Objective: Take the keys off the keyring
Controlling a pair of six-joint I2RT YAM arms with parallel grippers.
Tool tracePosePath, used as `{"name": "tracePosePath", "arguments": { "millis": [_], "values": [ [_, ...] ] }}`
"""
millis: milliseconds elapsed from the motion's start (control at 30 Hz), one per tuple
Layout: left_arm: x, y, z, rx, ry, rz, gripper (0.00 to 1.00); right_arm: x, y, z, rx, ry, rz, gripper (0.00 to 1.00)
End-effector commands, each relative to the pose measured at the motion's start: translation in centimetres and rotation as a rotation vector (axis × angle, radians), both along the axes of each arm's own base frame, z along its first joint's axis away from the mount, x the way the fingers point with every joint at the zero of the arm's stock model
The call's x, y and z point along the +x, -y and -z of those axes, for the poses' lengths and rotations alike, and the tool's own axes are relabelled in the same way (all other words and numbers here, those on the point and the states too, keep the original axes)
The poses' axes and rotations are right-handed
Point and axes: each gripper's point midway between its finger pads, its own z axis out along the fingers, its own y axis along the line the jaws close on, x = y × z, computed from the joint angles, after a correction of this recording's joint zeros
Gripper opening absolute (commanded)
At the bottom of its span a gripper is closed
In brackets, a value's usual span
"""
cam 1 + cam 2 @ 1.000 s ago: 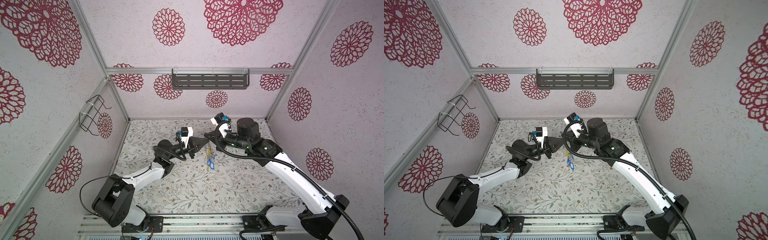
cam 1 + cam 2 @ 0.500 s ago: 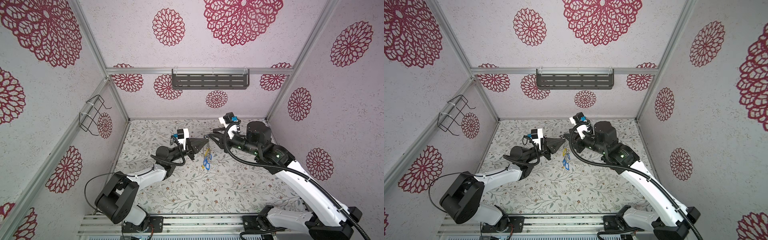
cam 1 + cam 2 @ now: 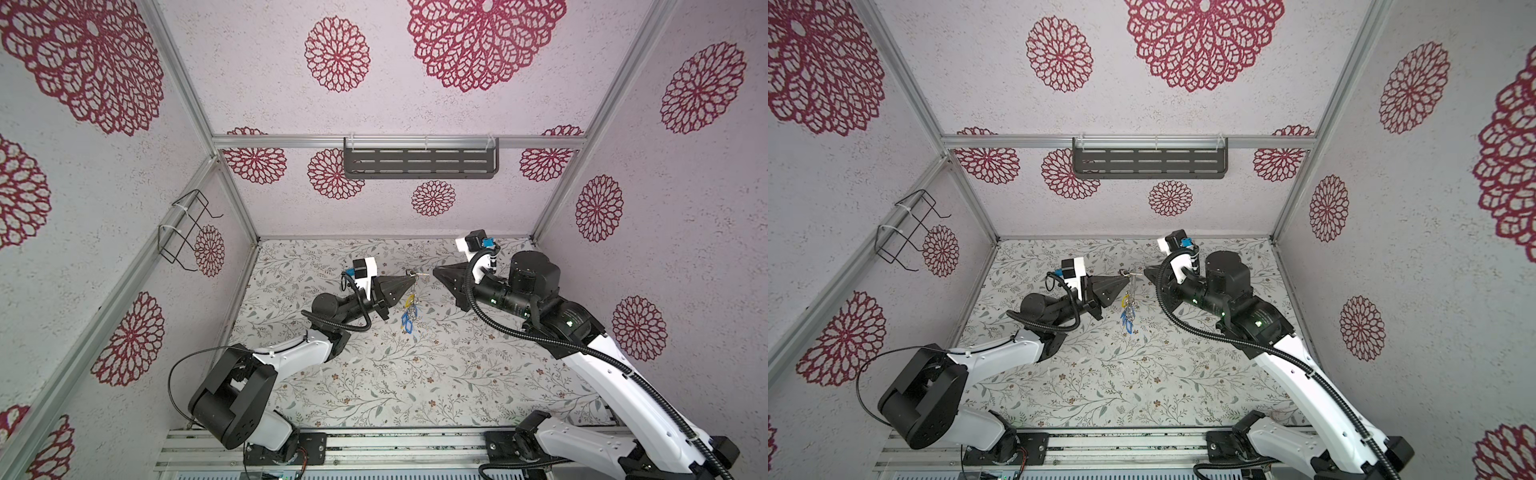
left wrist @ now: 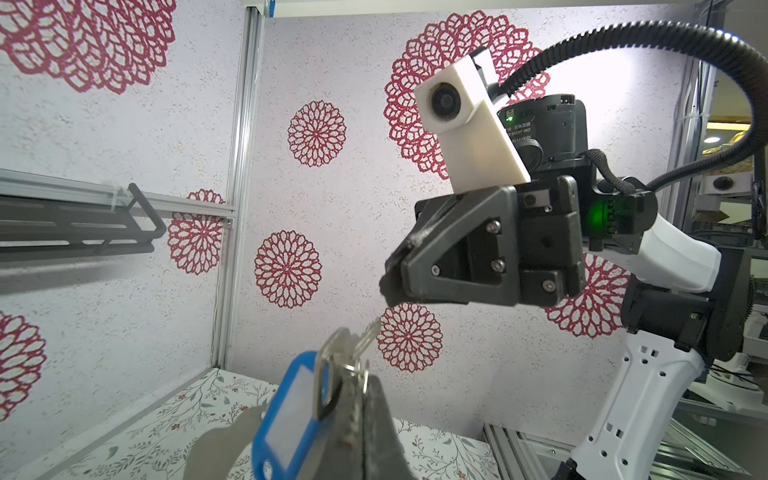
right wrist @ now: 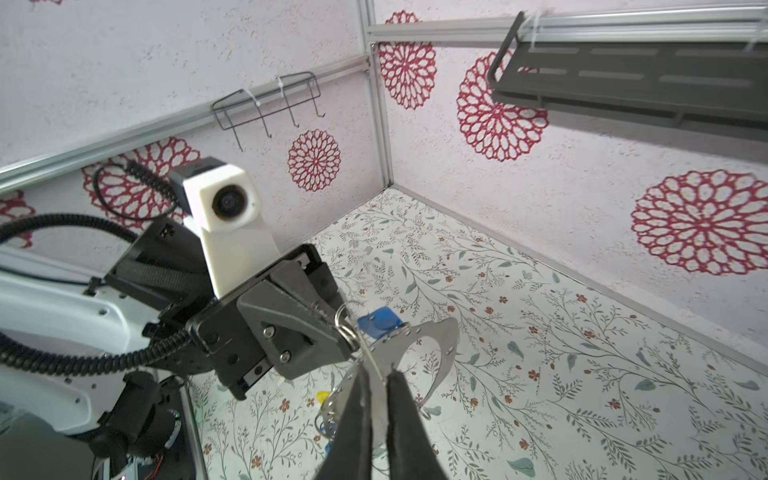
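The left arm (image 3: 291, 353) and right arm (image 3: 611, 374) stretch inward, their tips facing each other, near but apart. The left gripper (image 3: 412, 279) is clamped tight; the right gripper (image 3: 435, 271) stands slightly parted.

In both top views the keys (image 3: 407, 320) are too small to count; the right hand (image 5: 379, 372) does not hide the keyring (image 5: 440, 337)

A dark slotted shelf (image 3: 420, 163), wire rack (image 3: 185, 226), floral tabletop (image 3: 415, 374).
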Motion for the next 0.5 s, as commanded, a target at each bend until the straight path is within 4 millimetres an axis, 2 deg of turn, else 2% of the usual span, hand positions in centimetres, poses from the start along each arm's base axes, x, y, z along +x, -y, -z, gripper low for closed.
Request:
{"name": "tracePosePath", "arguments": {
  "millis": [0, 100, 267, 367, 467],
  "values": [
    [-0.8, -0.4, -1.3, -0.006, 0.051, -0.018, 0.00, -0.6, -0.9, -0.5, 0.035, -0.002, -0.065, 0.27],
    [-0.9, -0.4, -1.4, -0.004, 0.050, -0.015, 0.00, -0.3, -1.4, -0.3, 0.034, -0.008, -0.079, 0.27],
    [-1.0, -0.2, -1.4, -0.004, 0.047, 0.001, 0.00, 0.8, -2.2, -0.7, 0.027, -0.001, -0.080, 0.18],
    [-1.2, 0.1, -1.2, -0.001, 0.043, 0.014, 0.00, 1.4, -2.8, -1.7, 0.029, 0.013, -0.091, 0.13],
    [-1.5, 0.3, -0.8, 0.007, 0.040, 0.024, 0.00, 1.9, -3.1, -2.5, 0.025, 0.029, -0.088, 0.13]
  ]
}}
